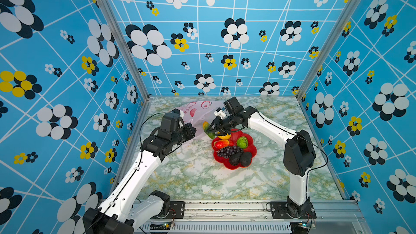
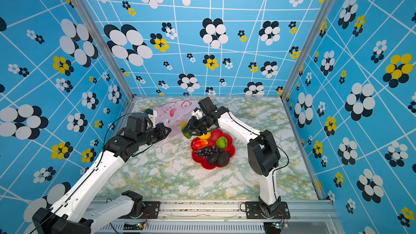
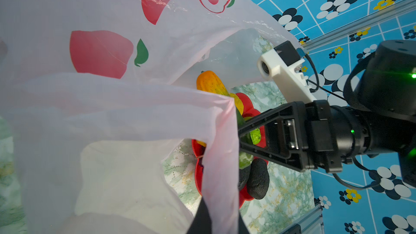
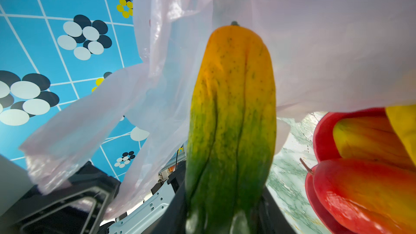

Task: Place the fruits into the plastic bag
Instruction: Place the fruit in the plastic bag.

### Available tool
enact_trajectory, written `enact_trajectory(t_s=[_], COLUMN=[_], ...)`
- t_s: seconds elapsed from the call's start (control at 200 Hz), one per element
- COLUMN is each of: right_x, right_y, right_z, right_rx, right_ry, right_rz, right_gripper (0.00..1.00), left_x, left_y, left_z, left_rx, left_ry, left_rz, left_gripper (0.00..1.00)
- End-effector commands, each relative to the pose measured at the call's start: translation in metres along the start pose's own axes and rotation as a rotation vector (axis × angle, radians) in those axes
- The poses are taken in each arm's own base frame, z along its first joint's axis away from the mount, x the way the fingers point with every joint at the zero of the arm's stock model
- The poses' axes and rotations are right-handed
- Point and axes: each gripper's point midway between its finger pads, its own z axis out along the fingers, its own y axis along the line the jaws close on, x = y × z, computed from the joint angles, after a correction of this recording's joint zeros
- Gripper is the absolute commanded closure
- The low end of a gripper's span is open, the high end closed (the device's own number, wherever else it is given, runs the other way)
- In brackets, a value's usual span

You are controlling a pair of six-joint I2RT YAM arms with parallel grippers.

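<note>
The papaya (image 4: pixel 231 120), orange at one end and green at the other, is off the counter (image 1: pixel 191 176), between the dish (image 1: pixel 219 162) and the mouth of the bag (image 1: pixel 198 109). Its orange end points into that mouth and its green end is clamped between the right fingers (image 1: pixel 210 132), which are closed partway around it. The bag lies at the back of the counter. The left fingers (image 1: pixel 194 131) are pinched tight on its handle strip and lift the rim, so the opening gapes toward the fruit. The other fruits (image 1: pixel 229 151) lie in the dish: yellow, mango, green, grapes and two avocados.

The step in hand looks like carrying the first fruit in, with the drop not yet made. Next, the right arm likely needs to push the papaya past the rim, well inside, before letting go. Meanwhile the left should hold the handle up, since the thin film could sag and close the mouth.
</note>
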Motion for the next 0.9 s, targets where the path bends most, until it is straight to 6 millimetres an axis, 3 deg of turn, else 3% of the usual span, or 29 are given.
enact_trajectory(t_s=[0.0, 0.265, 0.415, 0.435, 0.565, 0.675, 0.895], right_x=[-0.003, -0.032, -0.06, -0.066, -0.096, -0.113, -0.148], right_y=[0.01, 0.017, 0.012, 0.0, -0.01, -0.031, -0.053], right_z=[0.004, 0.021, 0.03, 0.04, 0.049, 0.055, 0.048], right_rx=[-0.016, -0.049, -0.046, -0.028, -0.045, 0.005, 0.057], right_ry=[0.019, -0.016, -0.116, -0.126, -0.253, -0.341, -0.552], right_rz=[0.009, 0.085, 0.166, 0.196, 0.296, 0.349, 0.37], right_gripper=[0.64, 0.65, 0.65, 0.65, 0.64, 0.64, 0.6], left_x=[0.002, 0.024, 0.03, 0.032, 0.041, 0.044, 0.049], left_y=[-0.013, -0.026, -0.038, -0.039, -0.046, -0.046, -0.047], left_z=[-0.002, 0.001, 0.001, 0.002, 0.003, 0.005, 0.013], left_rx=[0.032, 0.049, 0.092, 0.097, 0.122, 0.135, 0.174], left_ry=[0.012, 0.067, 0.077, 0.081, 0.106, 0.103, 0.113], left_rz=[0.051, 0.115, 0.129, 0.129, 0.135, 0.105, 0.049], left_gripper=[0.92, 0.92, 0.92, 0.92, 0.92, 0.92, 0.92])
